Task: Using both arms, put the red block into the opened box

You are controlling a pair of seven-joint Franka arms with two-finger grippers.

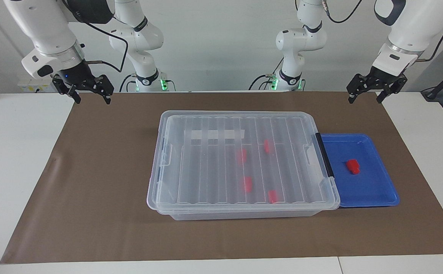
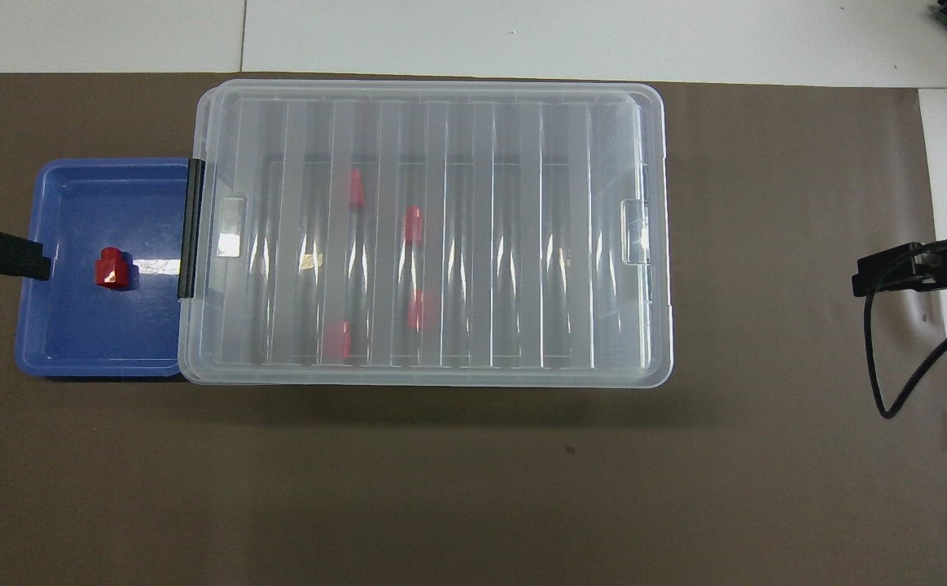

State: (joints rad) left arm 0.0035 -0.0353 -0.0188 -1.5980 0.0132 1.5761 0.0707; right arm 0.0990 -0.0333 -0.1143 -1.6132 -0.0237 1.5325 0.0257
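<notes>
One red block (image 1: 353, 166) (image 2: 112, 269) lies in a blue tray (image 1: 373, 186) (image 2: 74, 342) at the left arm's end of the table. The box (image 1: 244, 215) (image 2: 656, 325) is a clear bin on the middle of the mat. Its ribbed lid (image 1: 206, 171) (image 2: 522, 244) lies flat on it, with a black handle (image 1: 324, 154) against the tray. Several more red blocks (image 1: 248, 184) (image 2: 413, 225) show through the lid. My left gripper (image 1: 365, 99) (image 2: 13, 256) hangs open and empty, high over the mat's edge by the tray. My right gripper (image 1: 93, 99) (image 2: 888, 275) hangs open and empty over the mat's other end.
A brown mat (image 1: 103, 190) (image 2: 440, 488) covers most of the white table (image 1: 15, 171). The tray sits tight against the box's end. A black cable (image 2: 905, 382) loops down from the right arm.
</notes>
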